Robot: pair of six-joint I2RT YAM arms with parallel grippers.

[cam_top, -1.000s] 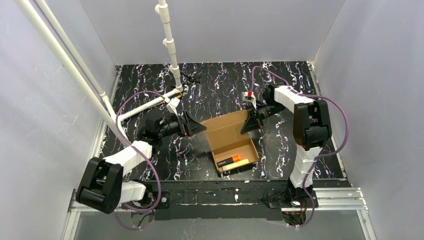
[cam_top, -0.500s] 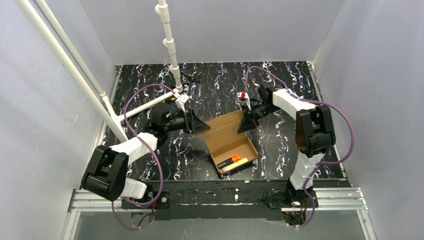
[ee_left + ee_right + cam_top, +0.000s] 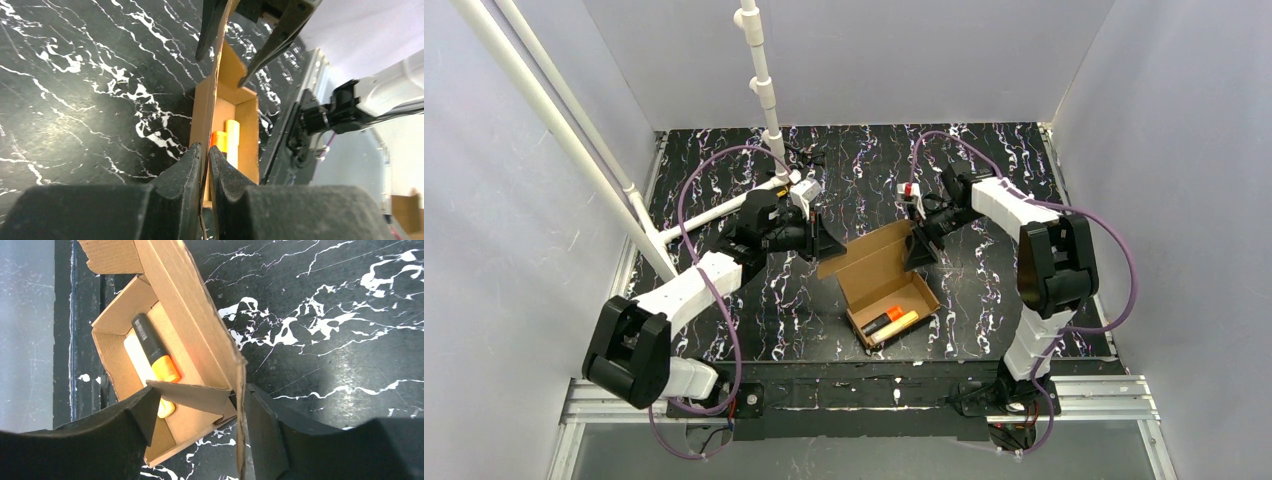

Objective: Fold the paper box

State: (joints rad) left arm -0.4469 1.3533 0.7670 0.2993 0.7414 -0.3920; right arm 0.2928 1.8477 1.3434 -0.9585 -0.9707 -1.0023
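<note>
The paper box (image 3: 864,255) is a brown cardboard mailer at the table's middle, its tray open and its lid raised. A black-and-orange marker (image 3: 886,320) lies in the tray. My left gripper (image 3: 827,243) is shut on the lid's left edge; in the left wrist view its pads (image 3: 192,165) pinch the thin cardboard (image 3: 202,105) edge-on. My right gripper (image 3: 921,248) stands open at the lid's right end. In the right wrist view the lid's side flap (image 3: 192,395) and edge sit between the gripper's (image 3: 200,407) spread fingers, with the marker (image 3: 152,350) beyond.
A white pipe frame (image 3: 764,90) rises at the back left, with a slanted pipe (image 3: 554,120) along the left wall. Grey walls close in the black marbled table (image 3: 994,170) on three sides. A metal rail (image 3: 874,395) runs along the near edge.
My left gripper moved in toward the lid's left edge and shut on it. My right gripper opened, releasing the lid's right end. The lid stands at about the same slant as before.
</note>
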